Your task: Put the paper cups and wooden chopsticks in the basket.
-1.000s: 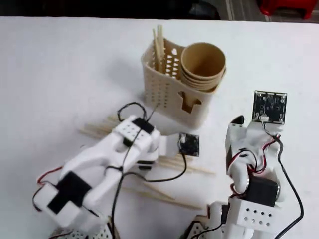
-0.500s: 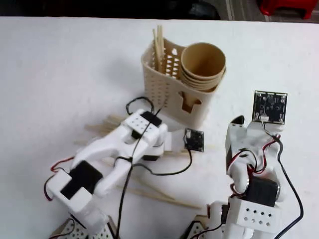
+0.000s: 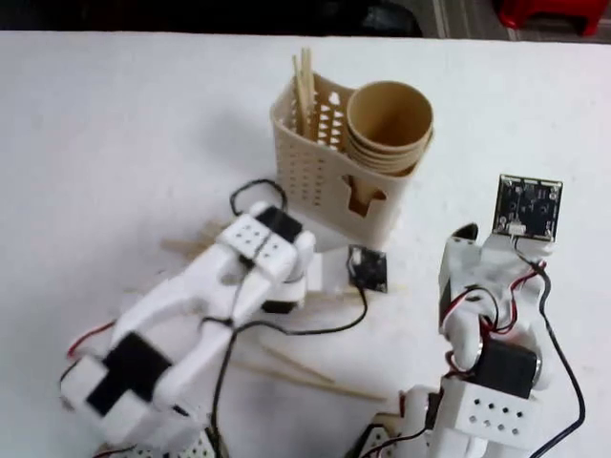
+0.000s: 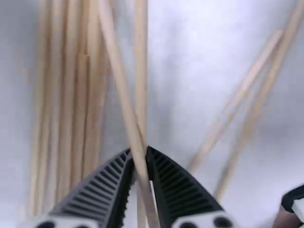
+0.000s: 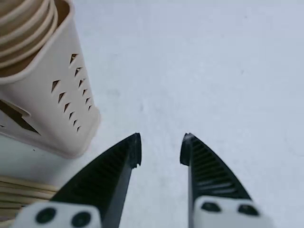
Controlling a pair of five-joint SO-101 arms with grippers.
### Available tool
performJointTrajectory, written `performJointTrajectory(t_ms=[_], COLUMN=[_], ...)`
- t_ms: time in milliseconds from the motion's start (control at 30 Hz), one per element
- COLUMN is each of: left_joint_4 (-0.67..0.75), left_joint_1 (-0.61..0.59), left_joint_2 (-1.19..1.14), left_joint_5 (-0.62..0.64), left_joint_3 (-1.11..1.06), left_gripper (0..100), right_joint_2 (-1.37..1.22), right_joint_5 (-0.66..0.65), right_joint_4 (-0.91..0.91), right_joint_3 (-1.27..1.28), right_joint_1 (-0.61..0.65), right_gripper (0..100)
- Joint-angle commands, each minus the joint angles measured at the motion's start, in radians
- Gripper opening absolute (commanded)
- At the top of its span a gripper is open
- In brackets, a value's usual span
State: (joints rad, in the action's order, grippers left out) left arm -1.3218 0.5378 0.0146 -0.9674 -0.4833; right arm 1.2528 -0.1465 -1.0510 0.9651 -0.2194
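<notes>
**Ann:** Where were the paper cups (image 3: 389, 124) found?

**Ben:** They were stacked inside the basket (image 3: 325, 191), in the side nearer the right arm (image 3: 487, 315). The basket was stood upright on the white table (image 3: 105, 143).

**Ann:** And the wooden chopsticks (image 3: 305, 86)?

**Ben:** A few were stuck upright in the other side of the basket. Many more were left lying flat on the table. A pile (image 4: 66, 95) was seen under the left arm (image 3: 210, 296). Some loose ones (image 3: 310, 374) were scattered closer to where the arms are fixed.

**Ann:** What was held by the left gripper (image 4: 139, 152)?

**Ben:** A single chopstick (image 4: 118, 80) was pinched between its two black fingers. It was seen slanting across the others in the pile.

**Ann:** How was the right gripper (image 5: 161, 142) kept?

**Ben:** Its fingers were spread apart, and bare table was seen between them. It was kept near the basket, but the basket was not touched by it.
</notes>
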Motion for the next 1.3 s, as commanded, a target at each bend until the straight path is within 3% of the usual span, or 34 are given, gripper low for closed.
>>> performJointTrajectory(t_ms=[0,300,600,767,967,1267], left_joint_4=[-0.095,-0.245,-0.373,-0.373,-0.316,-0.011], left_joint_1=[-0.001,-0.087,-0.2,-0.217,-0.209,-0.208], left_joint_2=[0.206,0.433,0.564,0.579,0.579,0.578], left_joint_5=[0.038,0.037,0.041,0.146,0.293,0.516], left_joint_3=[0.023,0.074,0.307,0.47,0.635,0.684], left_gripper=[2,2,2,2,2,2], right_joint_2=[0.016,0.016,0.016,0.016,0.016,0.016], right_joint_5=[0.008,0.008,0.008,0.008,0.008,0.008], right_joint_4=[0.021,0.021,0.018,0.021,0.022,0.022], right_joint_3=[-0.005,-0.005,-0.005,0.005,0.009,0.011], right_joint_1=[-0.01,-0.012,-0.012,-0.012,-0.012,-0.01], right_gripper=[14.1,14.1,14.1,14.1,14.1,14.1])
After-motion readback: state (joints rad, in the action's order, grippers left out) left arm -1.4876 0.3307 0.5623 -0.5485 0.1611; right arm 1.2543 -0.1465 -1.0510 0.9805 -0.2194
